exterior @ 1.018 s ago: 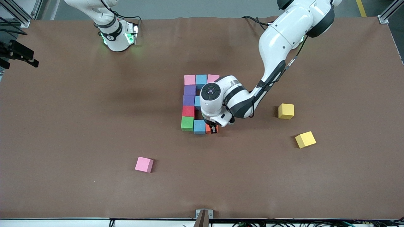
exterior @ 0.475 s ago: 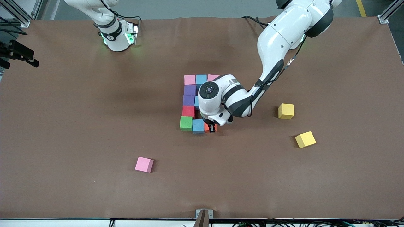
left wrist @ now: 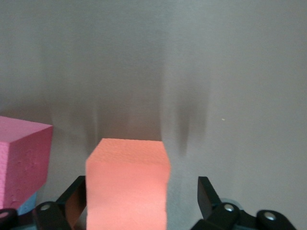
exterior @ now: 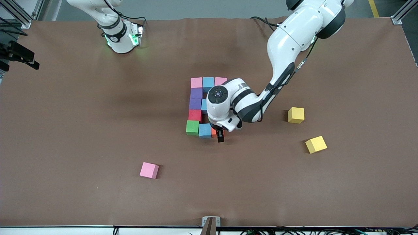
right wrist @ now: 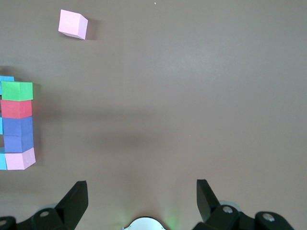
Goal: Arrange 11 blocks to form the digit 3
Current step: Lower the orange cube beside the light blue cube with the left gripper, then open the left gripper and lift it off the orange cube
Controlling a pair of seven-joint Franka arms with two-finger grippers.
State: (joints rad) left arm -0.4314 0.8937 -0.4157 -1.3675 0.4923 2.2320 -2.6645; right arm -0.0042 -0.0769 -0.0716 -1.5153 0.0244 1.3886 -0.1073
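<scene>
1. I see the left gripper (exterior: 218,134) down at the middle of the brown matte worktop (exterior: 81,130), with the small orange foam cube (exterior: 214,132) between its black fingers (left wrist: 207,194). In the left wrist view the jaws stand wide, with a gap on one side of the orange cube (left wrist: 127,182), so I read them as spread apart with nothing gripped.
2. The orange cube sits on the worktop at the end of the figure's bar nearest the front camera, just beside a light blue foam cube (exterior: 205,130), which touches a green foam cube (exterior: 192,127).
3. The digit 3 (exterior: 199,107) lies flat in the worktop's centre: a pink (exterior: 196,82), light blue (exterior: 208,84) and pink cube (exterior: 220,80) form the bar farthest from the front camera; two purple cubes (exterior: 196,98) and a red cube (exterior: 195,115) run down the spine to the green one. The left arm's wrist covers part of the middle bar, so I cannot count it.
4. All the cubes look soft, matte and square-edged.
5. A loose pink foam cube (exterior: 149,170) lies well apart, toward the worktop's front edge and the right arm's end.
6. Two yellow foam cubes (exterior: 296,115) (exterior: 315,144) lie toward the left arm's end.
7. The right gripper (right wrist: 139,201) waits over bare worktop near its base, jaws wide and empty.
</scene>
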